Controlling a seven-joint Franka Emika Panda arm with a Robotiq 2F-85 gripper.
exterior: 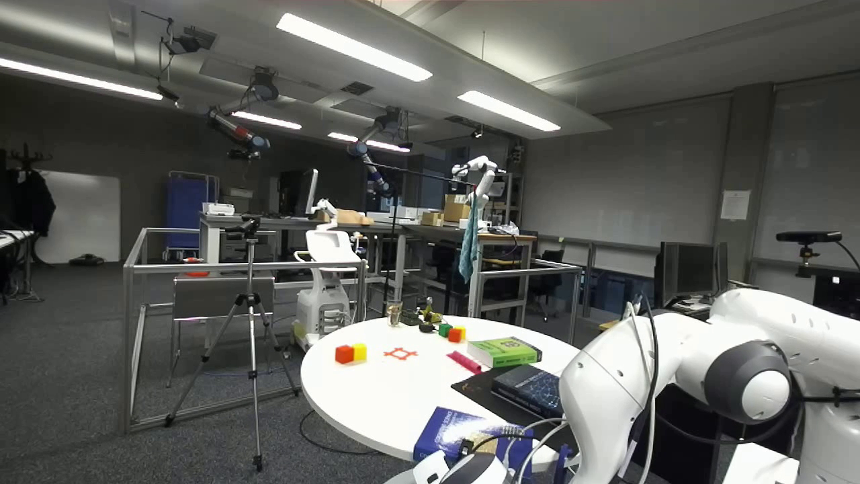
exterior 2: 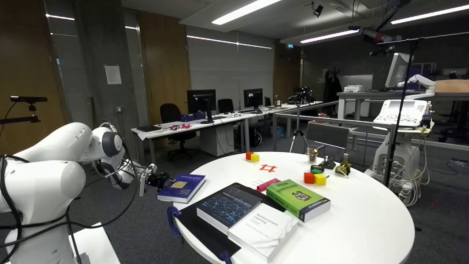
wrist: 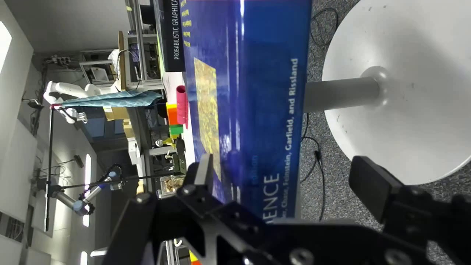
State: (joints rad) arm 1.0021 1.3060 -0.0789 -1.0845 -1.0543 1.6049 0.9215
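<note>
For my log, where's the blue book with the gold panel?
At left in an exterior view, the blue book overhangs the edge of the table near the dark book; in the wrist view, the open pincer faces it.

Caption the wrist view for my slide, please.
Open pincer facing a thick blue book, a pink tube lying beyond it.

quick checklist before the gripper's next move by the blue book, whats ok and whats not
1. Gripper open: ok, its fingers stand apart.
2. Blue book between the fingers: ok, as the wrist view shows it.
3. Spine past the edge of the white table: ok, carpet shows beyond it.
4. Fingers free of contact: cannot tell; one overlaps the cover in the wrist view.
5. Grip made: not ok, the fingers are not closed on the book.
6. Gap to the dark-covered book: ok, visible in an exterior view.
</note>
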